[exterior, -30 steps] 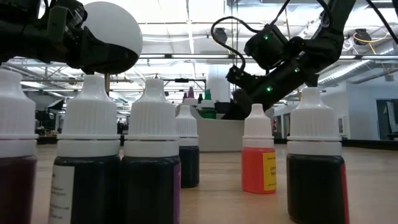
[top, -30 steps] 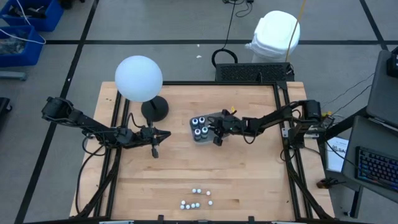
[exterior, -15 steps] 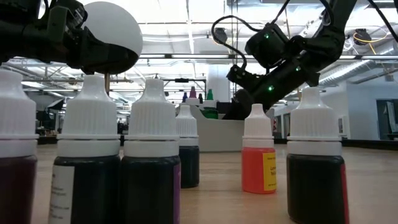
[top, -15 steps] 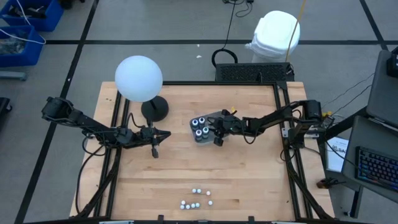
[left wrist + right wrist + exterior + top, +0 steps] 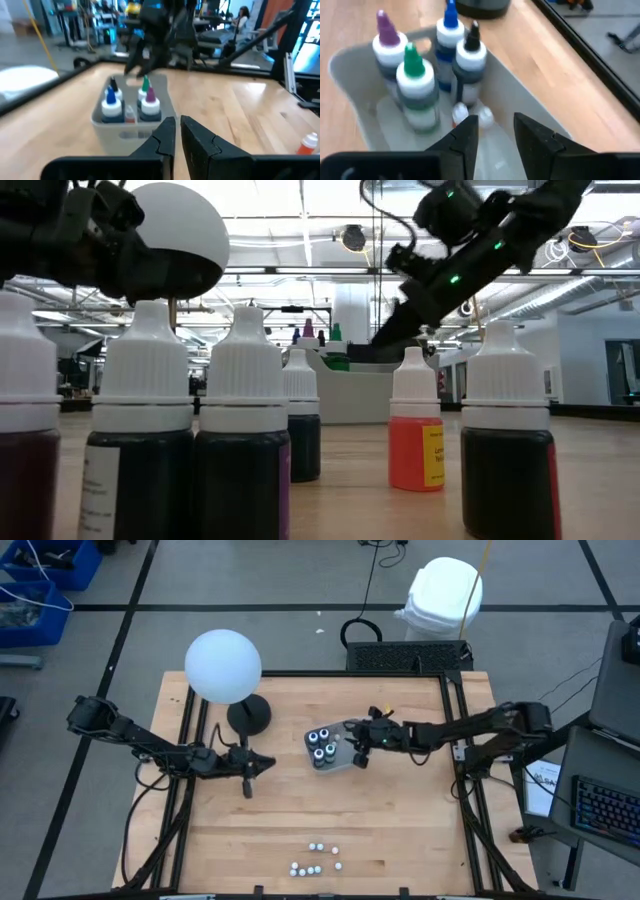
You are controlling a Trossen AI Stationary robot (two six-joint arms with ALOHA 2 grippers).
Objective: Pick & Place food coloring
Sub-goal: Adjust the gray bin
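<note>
The wooden counter (image 5: 400, 820) carries a white globe lamp (image 5: 223, 666) on a black base, and near its middle a clear rectangular tray (image 5: 326, 748). In the tray stand four bigger bottles (image 5: 415, 85) with white shoulders and green, purple, blue and black nozzles; a tiny white-capped orange bottle (image 5: 460, 113) lies beside them. The right pincer (image 5: 357, 744) hovers over the tray, fingers apart, gripping nothing. The left pincer (image 5: 248, 771) waits beside the lamp base, fingers together. More tiny white-capped bottles (image 5: 315, 859) cluster at the counter's near edge, with dark and orange bodies.
</note>
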